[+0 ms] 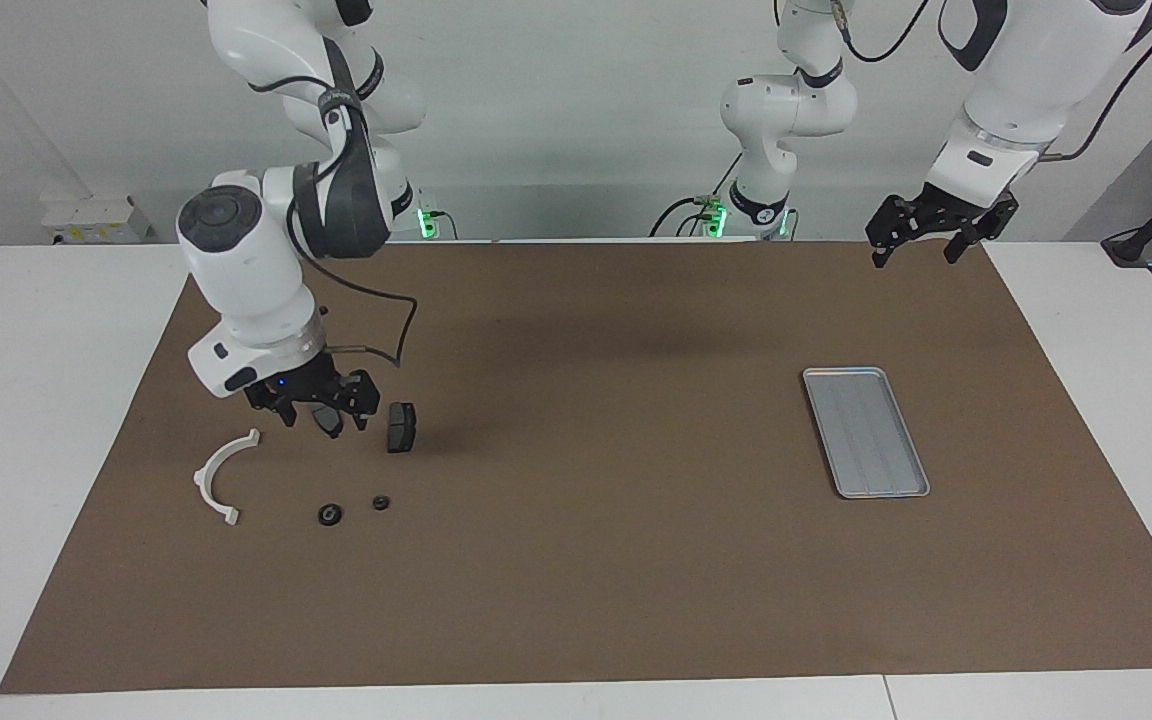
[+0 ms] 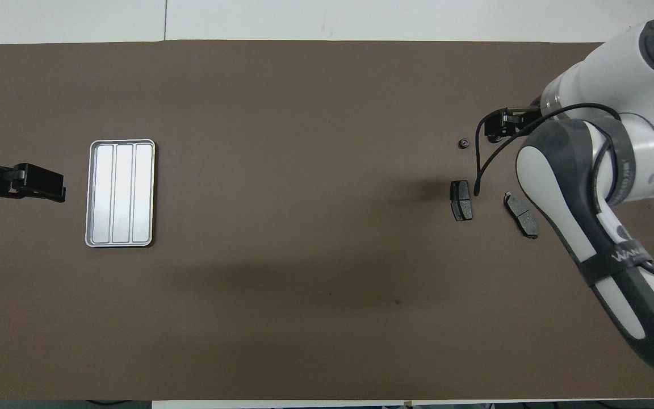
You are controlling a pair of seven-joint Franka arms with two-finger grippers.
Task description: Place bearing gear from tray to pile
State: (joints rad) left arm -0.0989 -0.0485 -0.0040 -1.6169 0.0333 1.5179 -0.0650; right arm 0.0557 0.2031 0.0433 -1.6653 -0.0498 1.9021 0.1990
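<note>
While over the pile [image 1: 236, 470], right tool [image 1: 321, 415] open, holding nothing.

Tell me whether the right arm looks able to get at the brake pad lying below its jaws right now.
Probably yes. The right gripper hangs open well above the mat and the brake pad, and nothing stands between them.

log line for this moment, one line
tray: empty | bearing gears: on mat by white bracket | right gripper: open, over brake pads | left gripper: open, waiting
</note>
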